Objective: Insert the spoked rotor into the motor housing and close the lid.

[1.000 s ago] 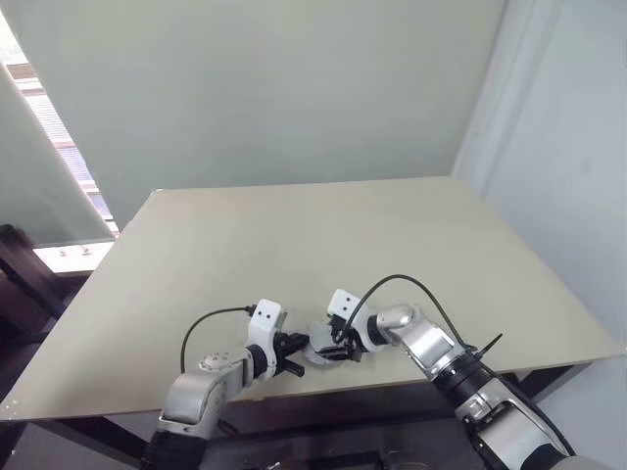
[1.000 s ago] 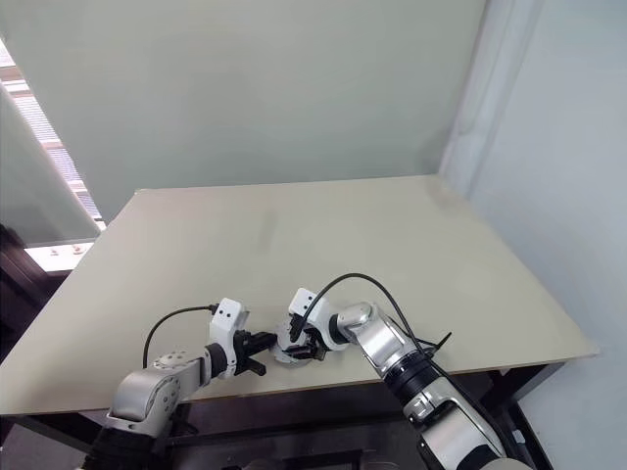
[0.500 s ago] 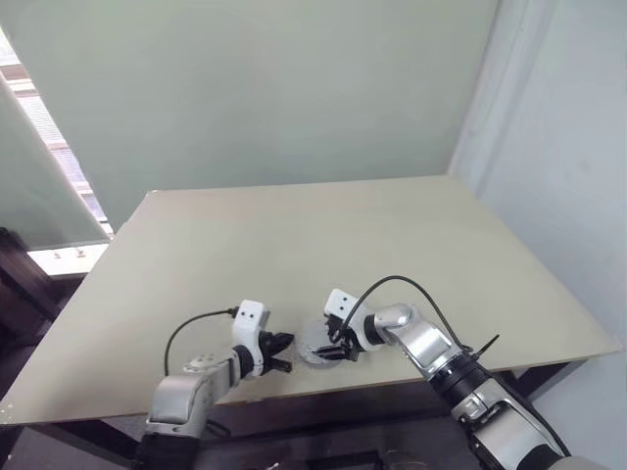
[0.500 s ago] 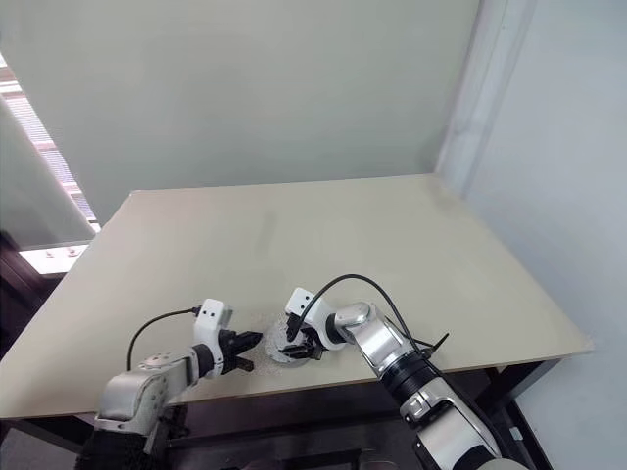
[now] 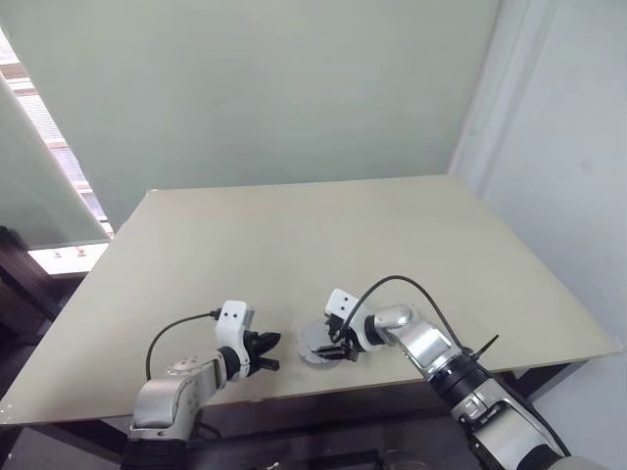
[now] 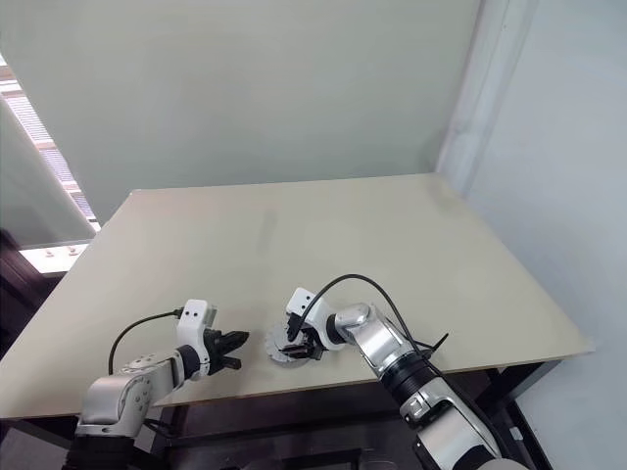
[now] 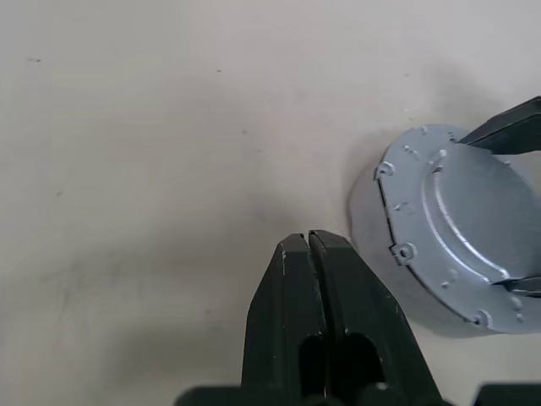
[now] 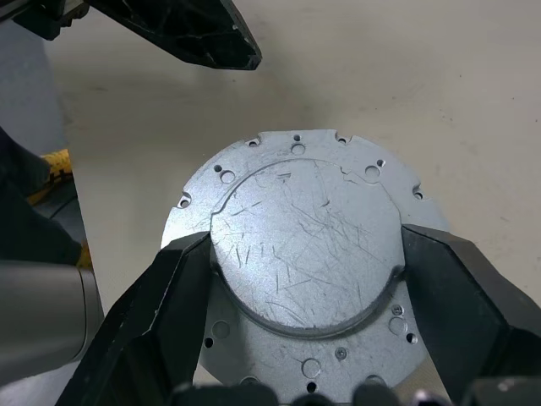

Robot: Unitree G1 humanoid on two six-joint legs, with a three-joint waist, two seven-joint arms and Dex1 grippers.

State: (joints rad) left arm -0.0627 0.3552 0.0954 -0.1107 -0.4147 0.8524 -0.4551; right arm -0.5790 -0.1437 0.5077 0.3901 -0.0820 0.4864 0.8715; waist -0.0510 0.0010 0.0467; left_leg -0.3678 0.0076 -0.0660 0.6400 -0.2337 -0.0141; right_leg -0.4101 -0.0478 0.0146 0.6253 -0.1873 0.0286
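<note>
A round grey metal body [image 8: 292, 199], which I take for the motor housing, stands near the table's front edge [image 5: 315, 342]. It shows a flat scratched face with a flange of small holes; no windings show. I cannot tell whether that face is the lid. The spoked rotor is hidden. My right gripper [image 8: 304, 258] is shut on the housing, one black finger [image 8: 161, 296] on each side of its raised centre plate. Left of it on the table, my left gripper [image 7: 308, 243] is shut and empty, a short gap away from the housing [image 7: 456, 228].
The beige table [image 5: 323, 245] stretches far back and to both sides. Its front edge runs just below both grippers. A pale wall stands behind it, and a window lies at the left.
My left gripper has drawn back to the left, away from the housing, still shut. The right gripper keeps its hold and has not moved. The camera shifted slightly.
</note>
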